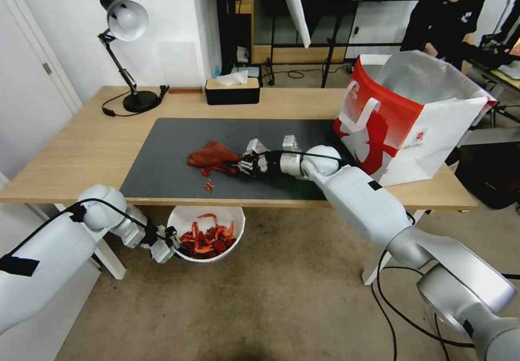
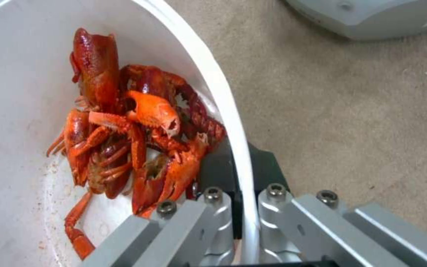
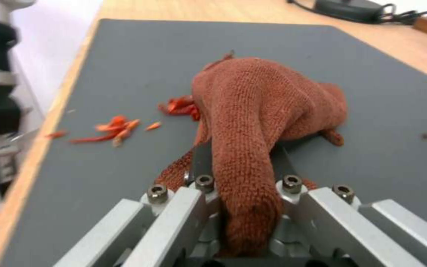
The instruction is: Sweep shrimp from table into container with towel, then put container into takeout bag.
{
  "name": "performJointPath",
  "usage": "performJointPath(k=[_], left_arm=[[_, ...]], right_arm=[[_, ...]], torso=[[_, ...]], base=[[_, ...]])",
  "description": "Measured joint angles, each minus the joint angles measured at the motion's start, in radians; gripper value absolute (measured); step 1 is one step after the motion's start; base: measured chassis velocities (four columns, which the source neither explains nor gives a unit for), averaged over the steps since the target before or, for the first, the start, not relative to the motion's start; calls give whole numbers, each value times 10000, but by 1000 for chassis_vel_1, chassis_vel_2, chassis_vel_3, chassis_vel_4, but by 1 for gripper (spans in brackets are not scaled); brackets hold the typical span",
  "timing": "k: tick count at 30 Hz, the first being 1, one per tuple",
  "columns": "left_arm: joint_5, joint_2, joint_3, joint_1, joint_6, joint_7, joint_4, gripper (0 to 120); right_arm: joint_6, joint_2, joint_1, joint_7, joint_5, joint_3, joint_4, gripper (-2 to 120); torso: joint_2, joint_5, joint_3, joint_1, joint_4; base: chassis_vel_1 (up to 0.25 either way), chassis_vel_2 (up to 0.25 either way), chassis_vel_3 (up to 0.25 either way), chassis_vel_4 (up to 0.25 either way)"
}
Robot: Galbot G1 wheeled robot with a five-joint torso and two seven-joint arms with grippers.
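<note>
The rust-red towel (image 1: 211,156) (image 3: 263,107) lies bunched on the dark mat of the table (image 1: 81,149), and my right gripper (image 1: 242,164) (image 3: 241,163) is shut on its near end. A few shrimp bits (image 1: 208,186) (image 3: 112,129) lie on the mat near the front edge, with more shrimp (image 3: 181,105) tucked against the towel. Below the table's front edge my left gripper (image 1: 172,244) (image 2: 241,185) is shut on the rim of the white container (image 1: 230,220) (image 2: 20,66), which holds a pile of red shrimp (image 1: 207,240) (image 2: 134,129). The red and white takeout bag (image 1: 406,117) stands open at the table's right end.
A black tissue box (image 1: 232,91) and a desk lamp (image 1: 127,52) with its cable stand along the table's far side. Behind the bag a person in black stands in the room. White table legs (image 1: 108,258) flank the bare floor under the container.
</note>
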Motion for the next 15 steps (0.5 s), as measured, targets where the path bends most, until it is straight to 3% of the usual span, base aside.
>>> performJointPath(k=[15], left_arm=[[-6,-29,10,96,60,2,-196,0]], right_arm=[[-99,-596,-532,-489,27,-335,1271,5]], torso=[[0,0,0,-1,0]], base=[[0,0,0,0]])
